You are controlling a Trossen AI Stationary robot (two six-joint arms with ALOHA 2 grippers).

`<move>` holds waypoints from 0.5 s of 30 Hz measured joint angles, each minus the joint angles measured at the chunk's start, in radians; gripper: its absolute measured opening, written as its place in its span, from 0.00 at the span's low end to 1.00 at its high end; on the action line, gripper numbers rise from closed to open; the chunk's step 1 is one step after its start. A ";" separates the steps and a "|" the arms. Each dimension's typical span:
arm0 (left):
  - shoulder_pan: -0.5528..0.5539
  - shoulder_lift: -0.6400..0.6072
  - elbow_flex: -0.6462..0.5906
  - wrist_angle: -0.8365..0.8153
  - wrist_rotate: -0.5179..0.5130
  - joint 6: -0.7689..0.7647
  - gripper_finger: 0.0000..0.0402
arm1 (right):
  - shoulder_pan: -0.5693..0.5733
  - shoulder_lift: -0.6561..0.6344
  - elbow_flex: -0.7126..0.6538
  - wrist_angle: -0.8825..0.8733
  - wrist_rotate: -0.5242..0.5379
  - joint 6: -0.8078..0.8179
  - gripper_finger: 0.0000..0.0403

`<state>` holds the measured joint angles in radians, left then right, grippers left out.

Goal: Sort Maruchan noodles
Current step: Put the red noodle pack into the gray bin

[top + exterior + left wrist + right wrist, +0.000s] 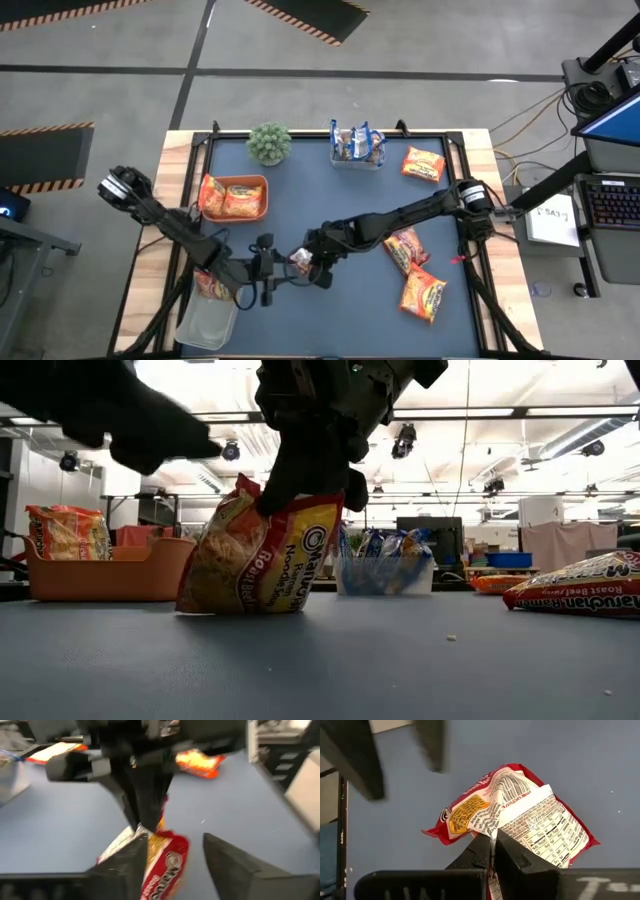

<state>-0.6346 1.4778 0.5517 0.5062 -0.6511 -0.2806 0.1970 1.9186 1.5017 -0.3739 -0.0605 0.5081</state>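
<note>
While two orange-yellow crinkly ramen packets (228, 198) lie in the orange plastic tray (262, 183), three packets (421, 275) are left right of it. A red crinkly ramen packet (262, 555) is pinched by the right gripper (492, 851); the left gripper (172, 851) is spread beside it.

Robotics lab or workshop bay. Bare concrete floor (420, 45) marked with hazard-stripe tape (300, 20). Open ceiling with strip lights (500, 415) and ducting (590, 435) seen far behind the right claw (300, 495). Monitors (430, 538) and benches stand beyond it; a laptop (612, 200) and loose cables (520, 130) are set beside the tabletop (150, 210).
</note>
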 joint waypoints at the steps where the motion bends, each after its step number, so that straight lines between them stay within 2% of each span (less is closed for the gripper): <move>1: 0.000 0.023 0.005 0.002 -0.017 0.004 0.47 | 0.000 0.000 0.000 0.004 0.000 0.004 0.02; 4: -0.001 0.093 0.027 0.000 -0.061 0.030 0.61 | 0.000 0.000 0.000 0.012 -0.004 0.008 0.02; 7: -0.004 0.151 0.059 0.002 -0.077 0.058 0.69 | 0.000 0.000 0.000 0.012 -0.019 0.009 0.02; 15: -0.009 0.241 0.129 -0.054 -0.146 0.070 0.70 | 0.000 0.000 0.000 0.018 -0.020 0.012 0.02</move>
<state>-0.6434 1.7186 0.6811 0.4520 -0.7969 -0.2105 0.1974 1.9186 1.5013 -0.3560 -0.0806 0.5197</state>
